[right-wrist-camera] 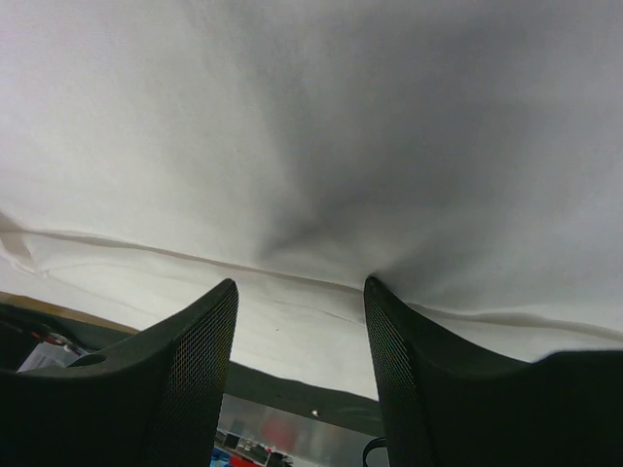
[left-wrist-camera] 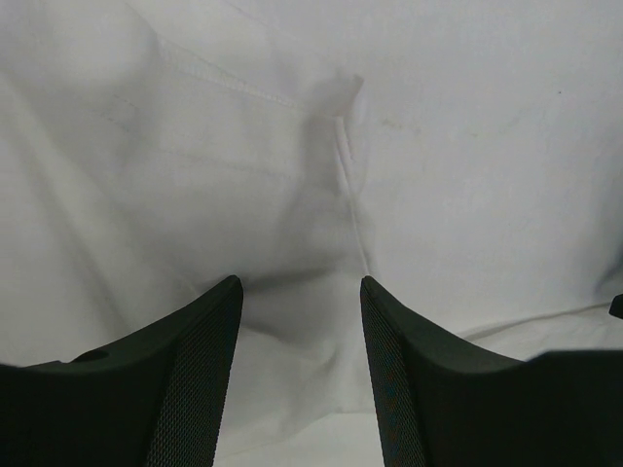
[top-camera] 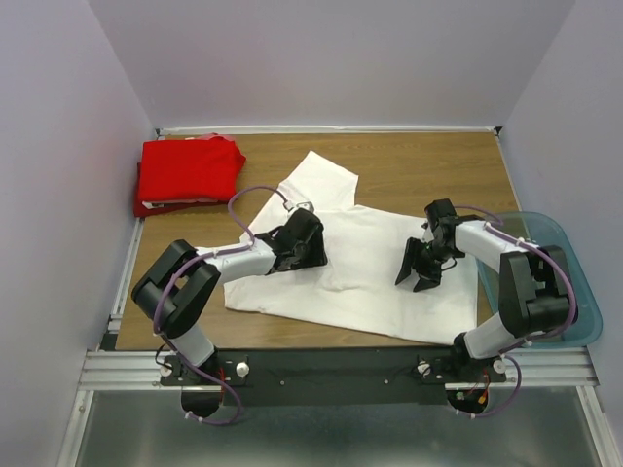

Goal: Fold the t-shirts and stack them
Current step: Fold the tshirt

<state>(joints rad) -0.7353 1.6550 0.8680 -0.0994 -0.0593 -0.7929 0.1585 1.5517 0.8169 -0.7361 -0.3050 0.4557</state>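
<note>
Both claws spread, nothing pinched.

Left claw point(left-wrist-camera: 300, 284): jaws apart, tips down on the white tee point(top-camera: 360, 272), left of its middle. Left wrist cam shows the fingers point(left-wrist-camera: 195, 370) either side of bare white cloth, with a stitched seam and a small crease just past the tips.

Right claw point(right-wrist-camera: 302, 284): jaws also apart, angled down over the tee's right half. I can't tell if the tips touch the cloth. Right wrist cam shows cloth filling most of the frame, with a hem line across just ahead of the tips and a shadowed dip between them.

The white tee lies spread mid-table point(top-camera: 428, 165), mostly flat with a few wrinkles. Its near hem runs close to the near table edge and one sleeve sticks out toward the far side. No print shows on the upward face. The two claws are well apart, both over this tee.

Tub point(top-camera: 587, 316): at the right table edge, just beside the tee's right end and partly behind my right arm.

Red tee point(top-camera: 190, 170): folded, in the far-left corner, well apart from the white one. Not stacked yet.
</note>
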